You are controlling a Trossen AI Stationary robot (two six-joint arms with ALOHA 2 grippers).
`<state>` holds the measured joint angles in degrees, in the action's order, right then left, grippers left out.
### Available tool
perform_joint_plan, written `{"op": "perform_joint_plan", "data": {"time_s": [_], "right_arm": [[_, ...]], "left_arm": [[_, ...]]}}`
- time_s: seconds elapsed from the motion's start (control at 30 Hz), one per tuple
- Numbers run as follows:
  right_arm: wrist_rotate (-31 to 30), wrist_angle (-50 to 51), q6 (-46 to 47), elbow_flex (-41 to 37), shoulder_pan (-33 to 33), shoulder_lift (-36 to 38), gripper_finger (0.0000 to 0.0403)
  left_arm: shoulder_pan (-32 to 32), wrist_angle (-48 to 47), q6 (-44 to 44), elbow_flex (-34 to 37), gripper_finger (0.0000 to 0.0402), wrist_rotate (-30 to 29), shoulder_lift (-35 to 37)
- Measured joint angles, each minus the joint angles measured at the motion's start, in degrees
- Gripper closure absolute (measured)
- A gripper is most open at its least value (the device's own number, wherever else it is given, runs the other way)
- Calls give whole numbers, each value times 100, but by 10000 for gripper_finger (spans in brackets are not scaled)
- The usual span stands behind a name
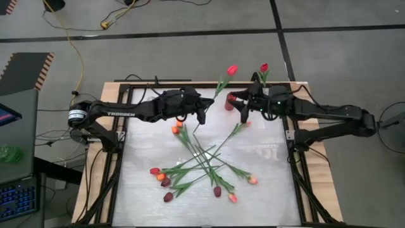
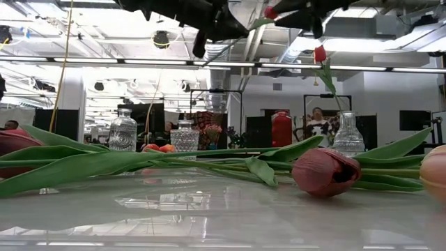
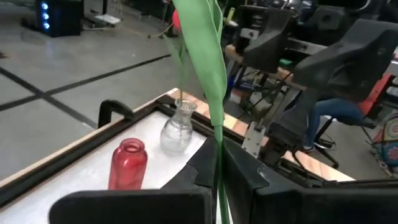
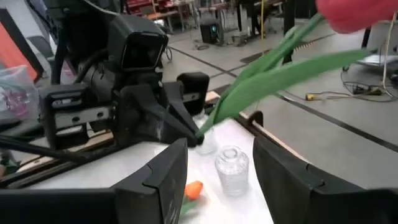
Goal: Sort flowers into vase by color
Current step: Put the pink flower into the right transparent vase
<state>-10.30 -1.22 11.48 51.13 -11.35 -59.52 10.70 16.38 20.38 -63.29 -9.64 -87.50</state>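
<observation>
My left gripper (image 1: 202, 116) is shut on a red-headed tulip (image 1: 231, 70), held above the table's far middle. My right gripper (image 1: 244, 115) (image 4: 221, 186) stands open just to the right of it, facing it, with nothing between its fingers. A red vase (image 1: 229, 103) (image 3: 129, 163) stands between the two grippers near the far edge. Beside it is a clear vase (image 3: 177, 127). Another clear vase (image 2: 348, 139) holds a red tulip (image 2: 320, 54) upright by its stem. Several more tulips (image 1: 193, 166) lie crossed on the table's middle. My left gripper pinches the tulip's green stem (image 3: 217, 177) between its two fingers, near the stem's middle. The fingers come nearly level from the table's left and lie across the stem. The tulip is lifted clear and slants up, its head (image 4: 354, 12) toward the far edge.
One more clear vase stands along the far edge. The lying tulips' heads gather at the near left (image 1: 161, 177) and near middle (image 1: 233, 196). Two orange heads (image 1: 177, 126) lie under my left arm. A black frame (image 1: 123, 139) rims the table.
</observation>
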Motion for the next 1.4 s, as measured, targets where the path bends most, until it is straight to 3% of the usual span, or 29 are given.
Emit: {"op": "perform_joint_plan", "data": {"time_s": [0.4, 0.73, 1.4], "right_arm": [[585, -988, -87, 0, -4, -514, 193], [610, -1405, -123, 2, -2, -638, 193], [524, -1007, 8, 0, -11, -571, 193]], "left_arm": [[-14, 315, -236, 0, 397, 156, -2], [-70, 464, -241, 0, 397, 445, -2], [-208, 466, -507, 0, 397, 402, -4]]}}
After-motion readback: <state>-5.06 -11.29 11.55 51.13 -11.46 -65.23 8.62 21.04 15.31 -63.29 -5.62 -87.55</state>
